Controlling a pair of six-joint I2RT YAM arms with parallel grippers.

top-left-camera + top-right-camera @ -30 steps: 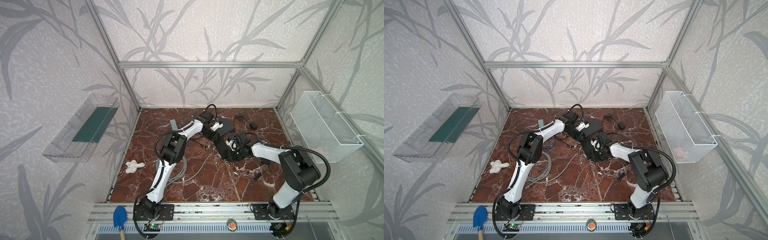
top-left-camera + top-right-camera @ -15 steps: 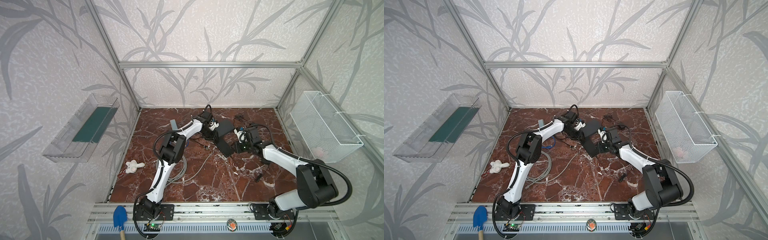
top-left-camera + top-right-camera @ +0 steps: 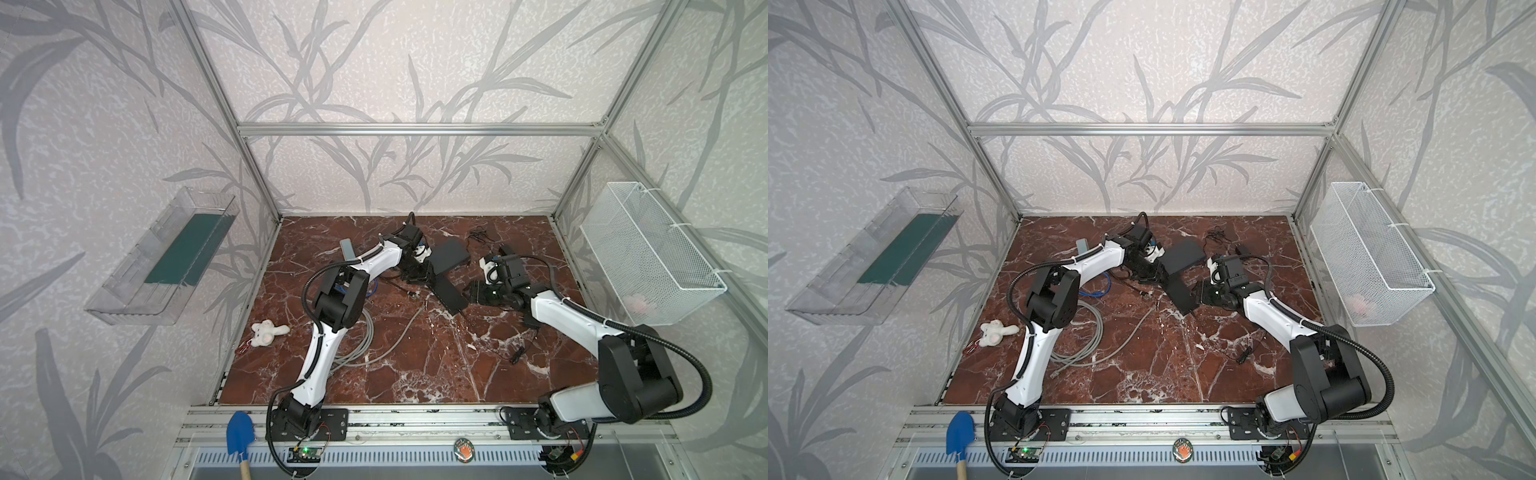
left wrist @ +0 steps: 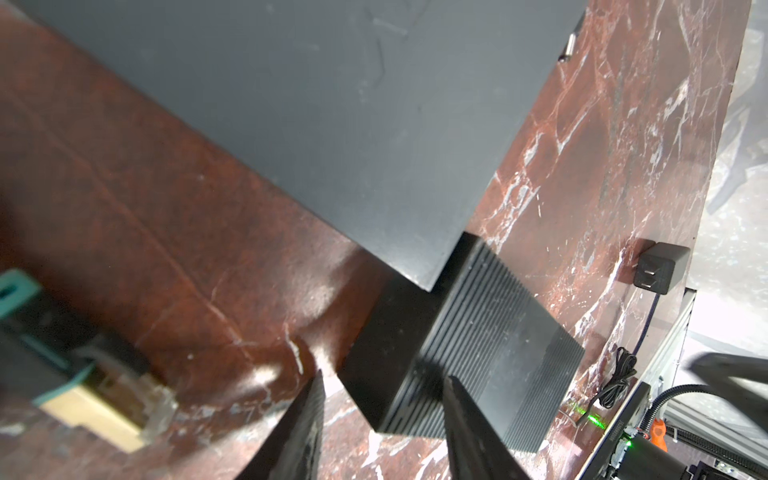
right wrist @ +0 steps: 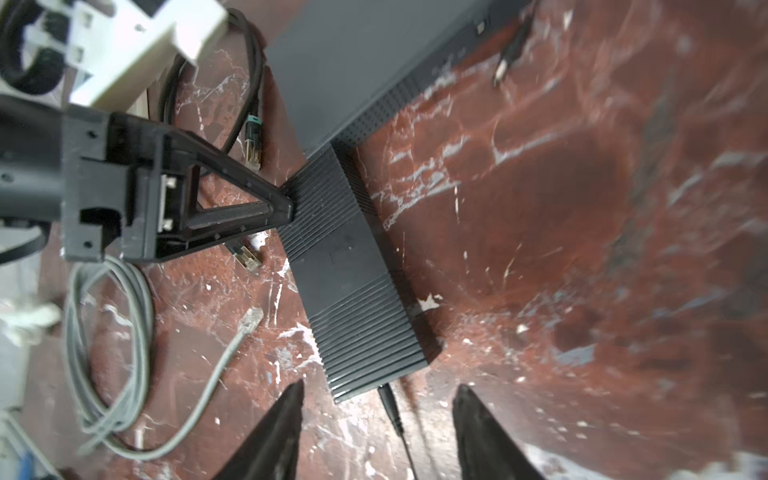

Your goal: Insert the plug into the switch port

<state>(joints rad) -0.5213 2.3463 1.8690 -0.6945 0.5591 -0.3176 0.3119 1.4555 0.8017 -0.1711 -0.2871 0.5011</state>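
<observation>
Table (image 3: pixel 415 374) is red-brown marble, white-veined. Switch (image 5: pixel 353 291) is black, finely ribbed; flat box (image 4: pixel 332 104) is slate grey. Walls (image 3: pixel 395 62) are pale with grey leaves. Cable (image 5: pixel 143 332) is grey.

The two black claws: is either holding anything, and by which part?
Nothing seems held. The right gripper stands open and empty; the left gripper is open too, only straddling one end of the ribbed black box.

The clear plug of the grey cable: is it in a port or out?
Out. The clear plug lies bare on the marble tabletop, apart from the ribbed switch, in no port.
</observation>
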